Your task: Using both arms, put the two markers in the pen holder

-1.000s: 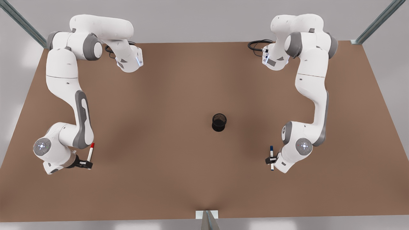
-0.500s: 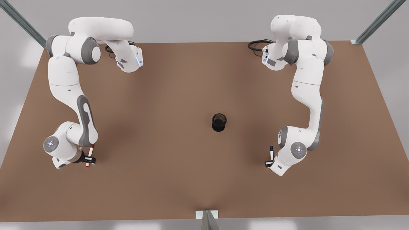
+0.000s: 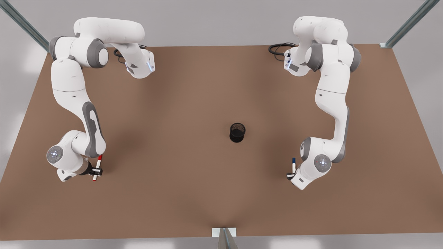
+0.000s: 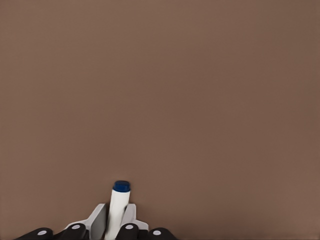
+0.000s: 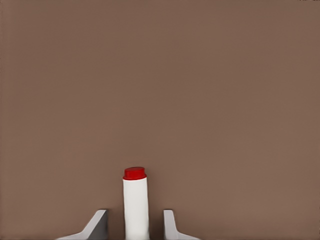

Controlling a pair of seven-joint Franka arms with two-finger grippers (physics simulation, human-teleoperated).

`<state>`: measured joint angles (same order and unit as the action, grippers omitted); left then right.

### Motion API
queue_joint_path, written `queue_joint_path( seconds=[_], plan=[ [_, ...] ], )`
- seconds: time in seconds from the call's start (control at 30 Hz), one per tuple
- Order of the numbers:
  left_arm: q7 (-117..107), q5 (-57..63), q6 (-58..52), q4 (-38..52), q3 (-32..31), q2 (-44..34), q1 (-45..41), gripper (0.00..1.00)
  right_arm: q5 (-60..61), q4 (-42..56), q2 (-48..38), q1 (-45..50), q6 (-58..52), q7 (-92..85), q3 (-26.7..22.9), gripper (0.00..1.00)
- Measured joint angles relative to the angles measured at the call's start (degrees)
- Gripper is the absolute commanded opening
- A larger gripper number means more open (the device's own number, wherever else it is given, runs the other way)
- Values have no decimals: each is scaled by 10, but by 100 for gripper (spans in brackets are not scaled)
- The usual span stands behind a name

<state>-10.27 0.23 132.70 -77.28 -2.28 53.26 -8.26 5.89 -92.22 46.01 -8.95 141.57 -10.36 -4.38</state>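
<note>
The black mesh pen holder (image 3: 237,132) stands upright mid-table. At the front view's right, my left gripper (image 3: 290,175) is shut on the blue-capped marker (image 3: 294,164). In the left wrist view its fingertips (image 4: 100,218) press both sides of the white barrel (image 4: 119,207). At the front view's left, my right gripper (image 3: 96,172) is around the red-capped marker (image 3: 98,165). In the right wrist view its jaws stand open, with a gap between each fingertip (image 5: 98,224) and the barrel (image 5: 136,207). Both grippers are far from the holder.
A brown tabletop (image 3: 193,90) carries everything. The two arm bases with black cables (image 3: 278,48) sit at its far edge. A metal bracket (image 3: 224,232) marks the near edge, and frame struts (image 3: 20,22) run off the far corners.
Both wrists have shifted inward and turned over the markers. The red marker now tilts slightly more. The blue marker's lower end has gone behind the left wrist.
</note>
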Motion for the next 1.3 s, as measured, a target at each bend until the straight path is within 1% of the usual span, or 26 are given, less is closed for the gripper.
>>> queue_joint_path(
  seconds=[0.1,0.13,0.17,0.23,0.27,0.4,0.47,0.57,0.63,0.7,0.8,0.97,1.03,1.1,1.2,1.3],
  plan=[
    [6,0,0,0,0,1,0,37,0,2,0,0,0,-6,0,36],
    [7,0,0,0,0,1,0,37,-2,3,-1,0,0,-6,0,33],
    [9,0,0,0,0,1,0,34,-3,3,-1,0,0,-6,0,31],
    [10,2,0,0,0,2,0,24,-4,3,-1,0,1,-7,0,25],
    [10,3,0,0,0,2,0,22,-3,3,-1,0,1,-9,0,21],
    [10,7,1,3,1,2,-1,21,-1,5,-15,4,1,-15,2,21],
    [9,8,-12,19,1,-6,-1,21,-1,6,-41,9,1,-17,14,21],
    [8,6,-69,32,-9,-68,-1,21,-1,12,-109,12,-15,-14,81,21],
    [7,-2,-123,34,-25,-117,0,21,-2,25,-124,14,-24,-12,101,21],
    [7,-14,-169,38,-31,-142,-1,21,-3,30,-125,14,-30,-9,106,21],
    [7,-29,-219,42,-42,-159,-1,21,-4,31,-123,15,-36,-6,108,21],
    [18,-169,-264,38,-103,-233,-6,21,-4,31,-122,15,-40,-2,108,21],
    [43,-226,-256,9,-124,-261,-10,21,-4,32,-122,15,-41,-1,111,21],
    [79,-273,-228,-68,-140,-308,-14,21,-4,32,-122,15,-42,0,111,21],
    [152,-349,-139,-206,-159,-373,-33,21,-4,32,-122,15,-43,2,112,21],
    [240,-441,-30,-280,-161,-387,-63,21,-4,32,-121,14,-43,3,112,21]
  ],
)
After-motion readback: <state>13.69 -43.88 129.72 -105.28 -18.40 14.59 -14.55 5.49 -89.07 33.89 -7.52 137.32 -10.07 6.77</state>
